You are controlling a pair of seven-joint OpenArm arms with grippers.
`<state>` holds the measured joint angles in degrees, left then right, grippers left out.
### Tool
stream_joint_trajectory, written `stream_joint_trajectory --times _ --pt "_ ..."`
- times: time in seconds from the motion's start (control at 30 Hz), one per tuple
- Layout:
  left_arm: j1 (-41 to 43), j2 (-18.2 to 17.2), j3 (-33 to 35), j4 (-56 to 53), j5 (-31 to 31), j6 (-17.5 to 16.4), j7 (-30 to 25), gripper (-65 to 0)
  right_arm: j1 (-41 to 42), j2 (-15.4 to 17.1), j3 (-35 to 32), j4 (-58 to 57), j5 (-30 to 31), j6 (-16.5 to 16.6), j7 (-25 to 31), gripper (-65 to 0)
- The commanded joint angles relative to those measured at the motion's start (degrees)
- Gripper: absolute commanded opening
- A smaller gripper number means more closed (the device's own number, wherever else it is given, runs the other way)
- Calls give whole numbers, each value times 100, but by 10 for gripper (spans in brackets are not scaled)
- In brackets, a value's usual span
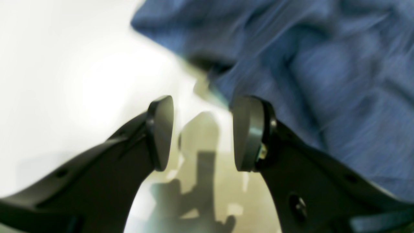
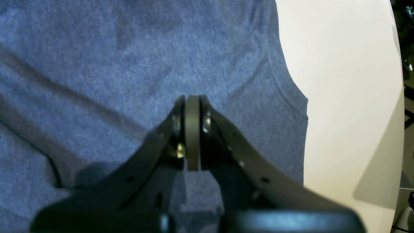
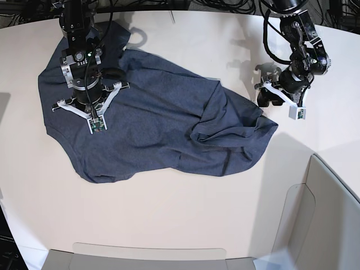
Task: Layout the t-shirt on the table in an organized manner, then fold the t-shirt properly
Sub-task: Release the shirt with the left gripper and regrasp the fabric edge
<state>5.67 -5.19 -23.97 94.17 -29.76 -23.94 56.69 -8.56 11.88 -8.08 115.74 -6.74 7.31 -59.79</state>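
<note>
T-shirt: the dark blue-grey t-shirt [image 3: 152, 126] lies spread on the table [image 3: 169, 208], mostly flat on the left of the base view. On its right side the cloth is bunched into folds and a flap is turned over. No white letters show.
Table: pale, smooth, and much bigger than the shirt. It has a curved edge, seen at the right of the right wrist view.
Left gripper: the left gripper [image 1: 202, 132] is part open and holds nothing. Bare table shows between its two round pads [image 1: 247, 132]. It hangs just past the bunched end of the shirt. The shirt fills the upper right of the left wrist view, which is blurry.
Right gripper: the right gripper [image 2: 192, 129] is shut tight, pads pressed together. It is over the flat part of the shirt, near a sleeve edge. I cannot tell if it pinches any cloth or touches the shirt.
Grey panels: see-through grey panels [image 3: 315, 219] stand at the near right corner of the table, well apart from the shirt.
Cables: black cables [image 3: 236, 5] lie along the far edge.
</note>
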Motion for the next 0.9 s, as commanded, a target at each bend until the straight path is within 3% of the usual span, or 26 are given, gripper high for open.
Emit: stream_joint_trajectory --times 0.0,0.7,0.87 --pt "-79 -48 -43 3 -79 -10 -126 -377 69 30 -6 96 -42 -23 111 -650" --pt "-97 -22 -8 20 -97 -36 -38 -377 -28 109 21 96 -42 -23 111 -650" --pt "-27 -13 -43 477 -580 -28 446 -377 -10 100 21 96 -42 -23 111 -650"
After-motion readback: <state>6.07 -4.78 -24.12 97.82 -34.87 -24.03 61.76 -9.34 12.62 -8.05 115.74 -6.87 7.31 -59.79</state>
